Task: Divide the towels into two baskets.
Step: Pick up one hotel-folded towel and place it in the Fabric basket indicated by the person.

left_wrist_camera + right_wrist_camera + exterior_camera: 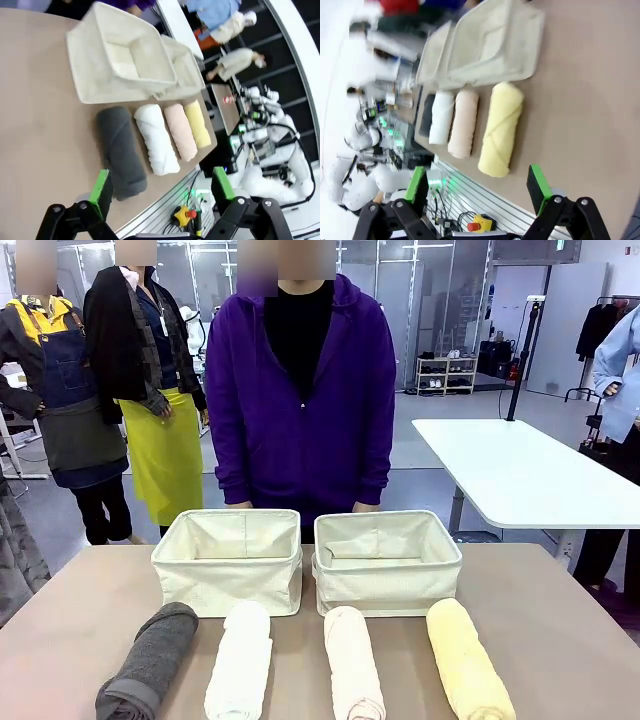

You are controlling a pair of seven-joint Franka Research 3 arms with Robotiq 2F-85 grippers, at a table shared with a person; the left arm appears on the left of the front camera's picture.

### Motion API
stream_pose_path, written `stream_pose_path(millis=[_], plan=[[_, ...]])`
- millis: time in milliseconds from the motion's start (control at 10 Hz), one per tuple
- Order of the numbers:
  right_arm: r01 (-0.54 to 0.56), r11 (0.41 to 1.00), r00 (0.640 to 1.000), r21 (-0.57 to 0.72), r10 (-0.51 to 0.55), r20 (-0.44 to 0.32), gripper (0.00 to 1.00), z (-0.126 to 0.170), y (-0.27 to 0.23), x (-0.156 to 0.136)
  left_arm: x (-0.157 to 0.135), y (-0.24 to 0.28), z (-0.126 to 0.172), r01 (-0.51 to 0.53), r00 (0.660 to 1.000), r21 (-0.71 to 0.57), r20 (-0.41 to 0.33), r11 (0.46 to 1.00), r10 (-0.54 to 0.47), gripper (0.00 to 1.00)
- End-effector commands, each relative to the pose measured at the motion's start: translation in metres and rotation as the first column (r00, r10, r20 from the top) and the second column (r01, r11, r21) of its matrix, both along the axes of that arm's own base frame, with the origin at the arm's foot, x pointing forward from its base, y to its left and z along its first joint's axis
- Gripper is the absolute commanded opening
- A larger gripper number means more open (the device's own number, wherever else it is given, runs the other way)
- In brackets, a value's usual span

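With left gripper (pixel 161 187) and right gripper (pixel 478 184) both spread empty, the soft, dark grey towel (pixel 150 660) at seven o'clock likely wants a mid-roll pinch.

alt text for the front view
Four rolled towels, dark grey, white, pink and yellow, lie in a row on a table before two cream baskets; a person in purple stands behind.

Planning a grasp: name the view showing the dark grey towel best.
The left wrist view: the dark grey towel lies whole, close. The front view crops its near end; the right wrist view shows a sliver beyond the white towel.
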State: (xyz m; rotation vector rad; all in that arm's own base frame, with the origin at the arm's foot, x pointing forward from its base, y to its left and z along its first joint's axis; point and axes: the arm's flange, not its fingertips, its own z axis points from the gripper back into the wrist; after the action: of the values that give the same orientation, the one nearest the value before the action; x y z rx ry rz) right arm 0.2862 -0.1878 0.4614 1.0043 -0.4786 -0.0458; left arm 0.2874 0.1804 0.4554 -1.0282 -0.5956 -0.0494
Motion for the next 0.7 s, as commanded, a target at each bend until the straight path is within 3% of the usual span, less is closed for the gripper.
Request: stream_pose_path(millis=[0, 200, 300, 400, 600], plan=[[0.083, 0.995, 0.997, 0.055, -0.083, 0.007, 1.0, -0.011, -0.027, -0.007, -0.008, 0.021, -0.002, -0.059, 0.998, -0.042, 0.032, 0.997, 0.06, 1.0], [0.147, 0.987, 0.989, 0.072, -0.148, 0.001, 1.0, -0.015, -0.043, -0.015, -0.01, 0.029, -0.005, -0.082, 0.996, -0.046, 0.028, 0.996, 0.084, 1.0], [0.109, 0.993, 0.994, 0.036, -0.11, 0.018, 1.0, -0.015, -0.035, -0.01, -0.005, 0.025, -0.007, -0.057, 0.998, -0.032, 0.027, 0.998, 0.058, 1.0], [0.151, 0.987, 0.988, 0.062, -0.149, -0.027, 1.0, -0.016, -0.049, -0.02, -0.017, 0.033, -0.007, -0.102, 0.995, -0.04, 0.004, 0.994, 0.102, 1.0], [0.151, 0.987, 0.988, 0.062, -0.149, -0.027, 1.0, -0.016, -0.049, -0.02, -0.017, 0.033, -0.007, -0.102, 0.995, -0.04, 0.004, 0.994, 0.102, 1.0]])
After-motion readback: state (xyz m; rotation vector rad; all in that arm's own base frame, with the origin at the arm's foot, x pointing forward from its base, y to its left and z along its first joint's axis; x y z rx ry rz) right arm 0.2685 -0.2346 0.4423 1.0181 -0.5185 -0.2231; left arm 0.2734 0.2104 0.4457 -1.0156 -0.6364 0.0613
